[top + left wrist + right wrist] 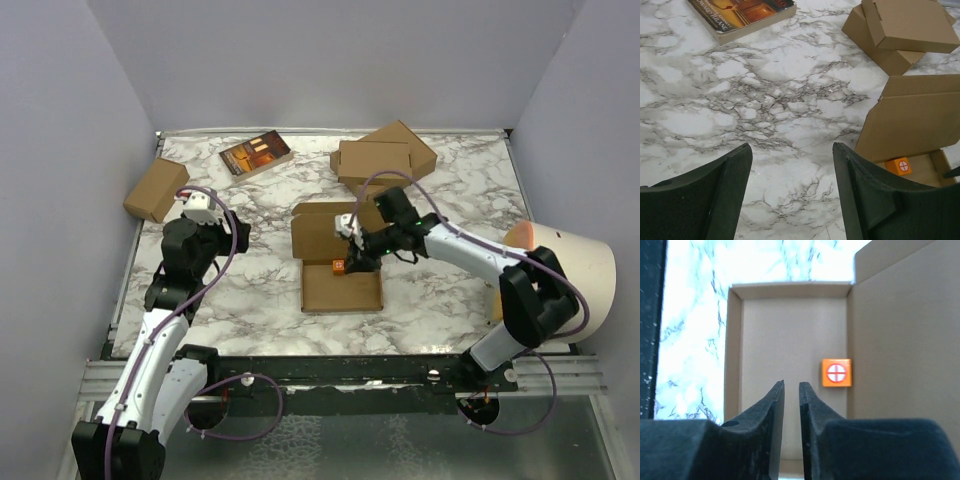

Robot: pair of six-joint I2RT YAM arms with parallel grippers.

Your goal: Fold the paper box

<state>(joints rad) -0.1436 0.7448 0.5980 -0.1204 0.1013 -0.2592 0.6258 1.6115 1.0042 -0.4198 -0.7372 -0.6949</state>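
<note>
The left arm [160,300] is bent at the elbow, wrist over the 9 o'clock side of the table [250,290]. The left gripper [791,147] is wide open and empty. The paper box [350,290] lies at centre, lid flap raised at 12 o'clock. The right arm [480,255] reaches in from 4 o'clock. The right gripper [791,384] hovers over the box, jaws parted by a narrow slit, gripping nothing.

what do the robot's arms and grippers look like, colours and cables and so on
Both the left arm and right arm have white rounded link shells joined by chunky black joints, with a thin purple cable looping along each. The left gripper and right gripper carry matte black, tapering plastic fingers. No lettering or markings are readable.
</note>
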